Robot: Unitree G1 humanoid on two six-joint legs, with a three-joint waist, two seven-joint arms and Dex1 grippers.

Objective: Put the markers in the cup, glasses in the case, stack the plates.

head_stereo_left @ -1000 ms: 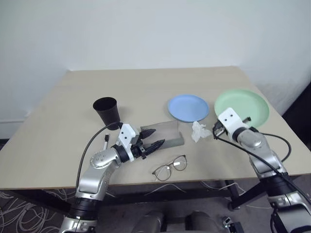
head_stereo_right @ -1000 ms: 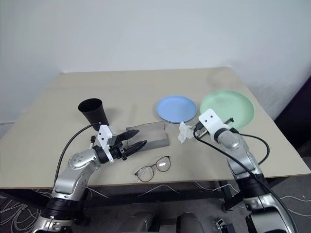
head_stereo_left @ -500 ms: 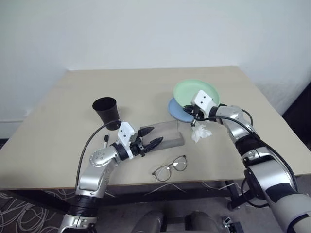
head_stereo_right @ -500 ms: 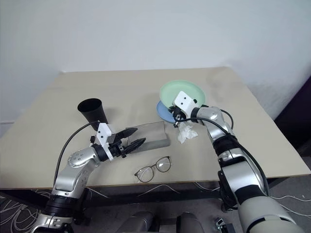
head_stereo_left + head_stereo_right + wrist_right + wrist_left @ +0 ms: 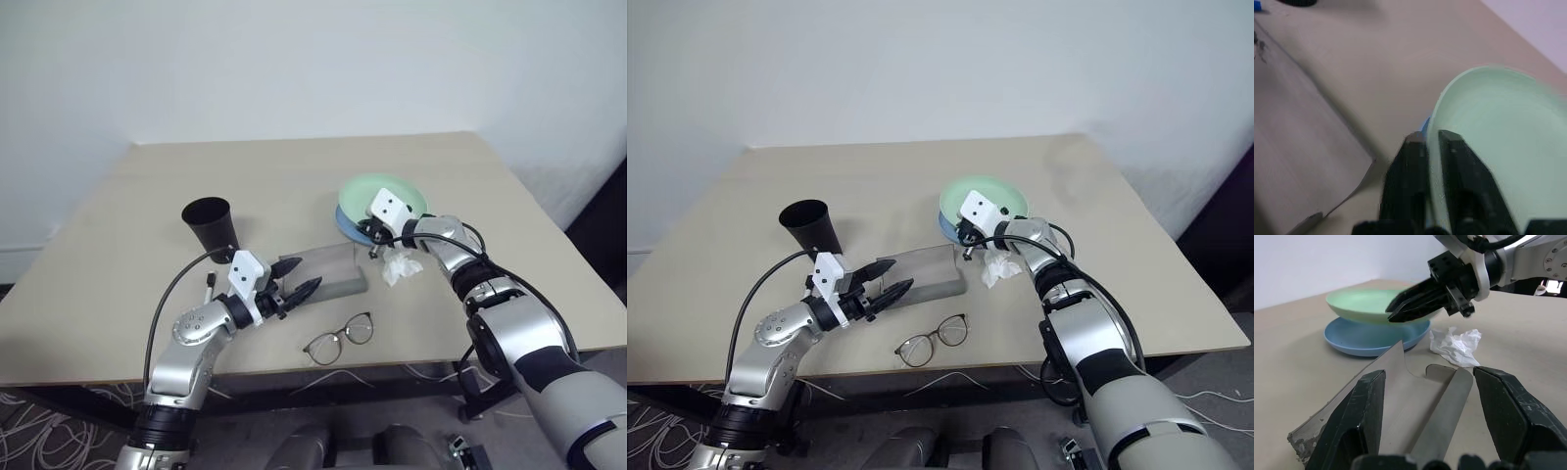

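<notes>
Just above the blue plate (image 5: 351,224), the green plate (image 5: 382,193) seemed pinched by the right pincer (image 5: 1396,309); left pincer (image 5: 299,277) gaped, empty, by the case (image 5: 328,270).

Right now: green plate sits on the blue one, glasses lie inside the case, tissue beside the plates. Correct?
Not quite. The glasses lie on the table, in front of the case, as the left eye view shows. The green plate is still held above the blue plate, with the tissue beside them.

Silver metallic arms with black joint bands, white square wrist blocks, black pointed fingers on left gripper (image 5: 299,281) and right gripper (image 5: 373,247), black cables looping along forearms.
</notes>
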